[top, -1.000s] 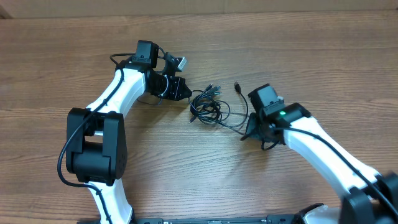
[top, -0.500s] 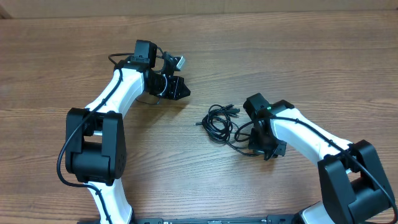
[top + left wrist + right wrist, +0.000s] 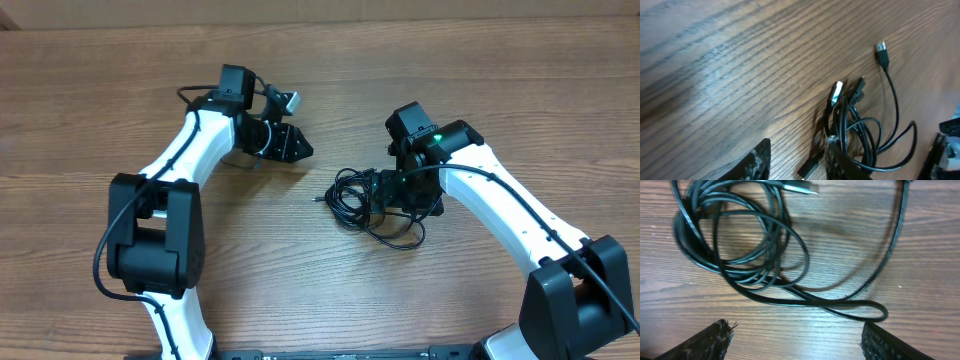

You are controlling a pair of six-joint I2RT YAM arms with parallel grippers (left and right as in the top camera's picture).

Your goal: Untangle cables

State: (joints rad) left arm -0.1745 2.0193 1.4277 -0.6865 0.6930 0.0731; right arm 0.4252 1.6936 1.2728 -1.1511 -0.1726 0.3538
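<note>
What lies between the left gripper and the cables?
Only a bare stretch of wooden table lies between the left gripper and the cables. The overhead view shows this.

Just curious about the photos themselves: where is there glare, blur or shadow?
Left wrist view: pale sheen on the table, left claw out of focus. Right wrist view: cables sharp, casting soft shadows; right claw blurred. Overhead view: even light, no strong glare.

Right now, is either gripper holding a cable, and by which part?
Nothing is held: the right gripper is open above the cables, the left gripper open, apart from them.
</note>
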